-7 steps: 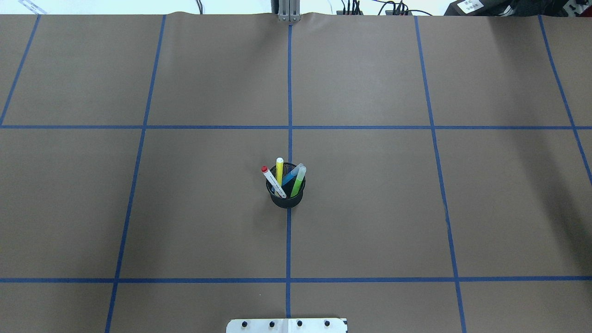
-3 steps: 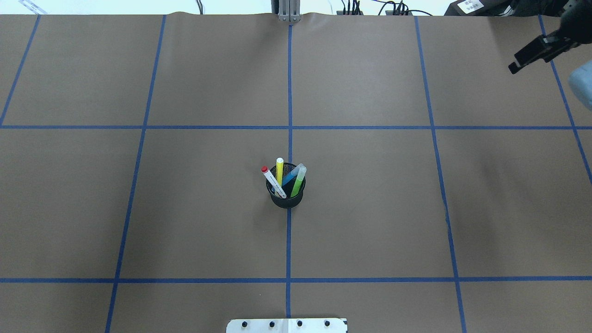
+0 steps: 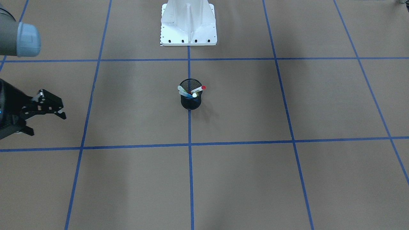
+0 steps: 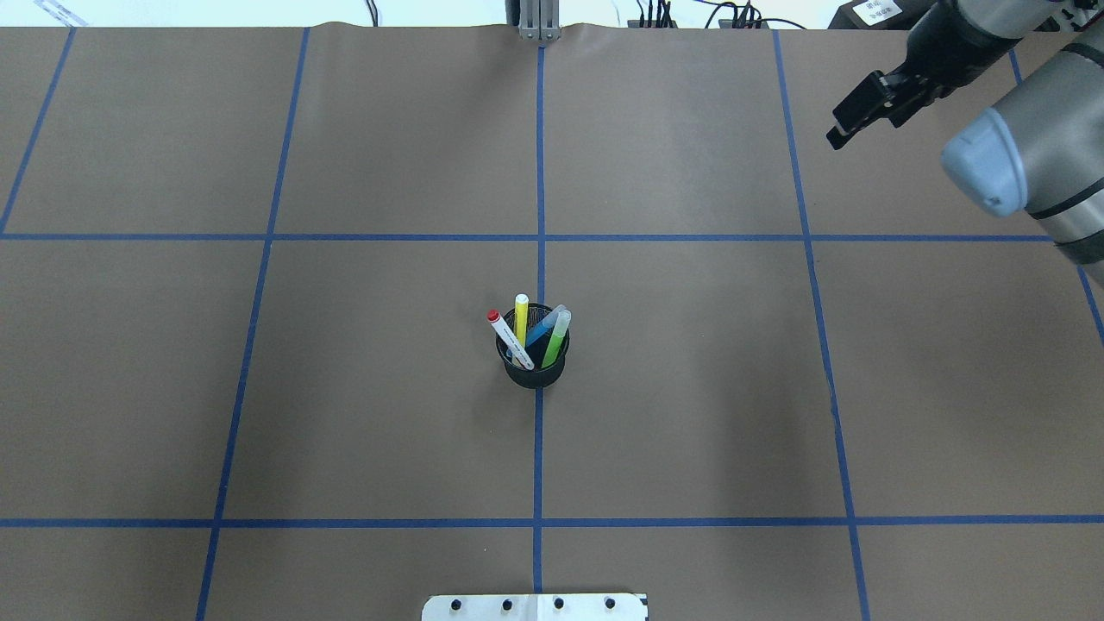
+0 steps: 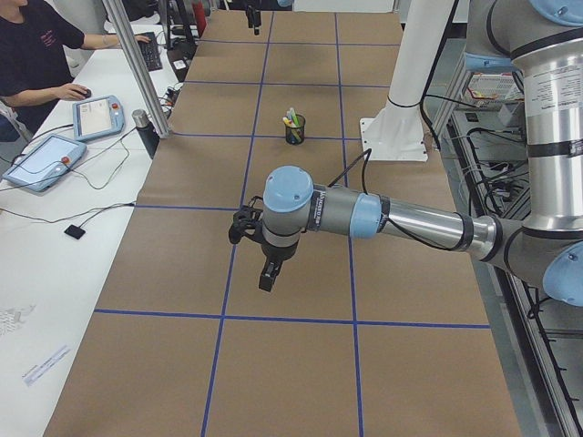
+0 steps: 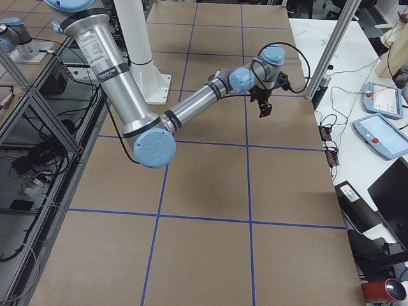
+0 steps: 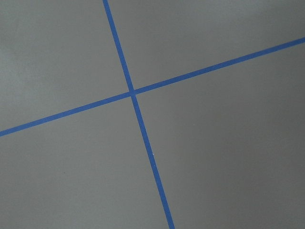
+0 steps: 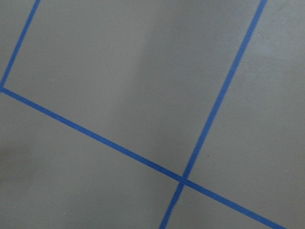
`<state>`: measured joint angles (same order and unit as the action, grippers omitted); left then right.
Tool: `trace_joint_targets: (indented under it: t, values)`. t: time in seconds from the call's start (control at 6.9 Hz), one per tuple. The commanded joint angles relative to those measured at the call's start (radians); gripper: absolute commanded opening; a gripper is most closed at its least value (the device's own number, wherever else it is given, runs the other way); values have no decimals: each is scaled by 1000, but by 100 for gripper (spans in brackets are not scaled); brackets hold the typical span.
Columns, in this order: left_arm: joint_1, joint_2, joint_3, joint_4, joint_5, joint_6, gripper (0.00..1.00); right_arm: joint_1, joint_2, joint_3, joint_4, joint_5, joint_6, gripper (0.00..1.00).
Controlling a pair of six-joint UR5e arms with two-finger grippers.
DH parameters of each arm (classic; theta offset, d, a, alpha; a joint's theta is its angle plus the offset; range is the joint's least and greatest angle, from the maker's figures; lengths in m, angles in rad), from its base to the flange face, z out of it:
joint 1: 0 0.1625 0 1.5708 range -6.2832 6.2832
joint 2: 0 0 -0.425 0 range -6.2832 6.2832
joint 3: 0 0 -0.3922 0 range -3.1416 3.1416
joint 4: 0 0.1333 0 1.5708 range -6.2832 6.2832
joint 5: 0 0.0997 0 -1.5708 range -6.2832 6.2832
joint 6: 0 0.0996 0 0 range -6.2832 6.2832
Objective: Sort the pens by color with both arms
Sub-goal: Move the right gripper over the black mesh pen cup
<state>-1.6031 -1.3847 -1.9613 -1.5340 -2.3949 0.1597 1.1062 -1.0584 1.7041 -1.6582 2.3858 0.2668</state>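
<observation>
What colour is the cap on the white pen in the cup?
Red; the white pen's cap shows best overhead.

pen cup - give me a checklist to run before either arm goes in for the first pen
1. pen cup upright: ok
2. red-capped pen, yellow pen, blue pen and green pen stand in it, tops exposed: ok
3. right tool open and empty: ok
4. left tool open: cannot tell, only the left side view shows it
5. both tools well apart from the cup: ok
</observation>
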Motion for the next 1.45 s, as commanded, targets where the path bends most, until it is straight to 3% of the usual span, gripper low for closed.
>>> trace_joint_targets:
  t: [0.0,0.58,1.02,1.31]
  values:
    - [0,1,1,0,-4,-8,99,-106,75,-14,15,47,96,99]
    - [2,1,10,0,-4,-8,99,-235,262,-298,282,59,380,99]
    - [2,1,12,0,-6,-8,99,-307,340,-334,329,30,447,98]
    - [0,3,15,2,-12,-8,99,-362,359,-375,431,-54,436,92]
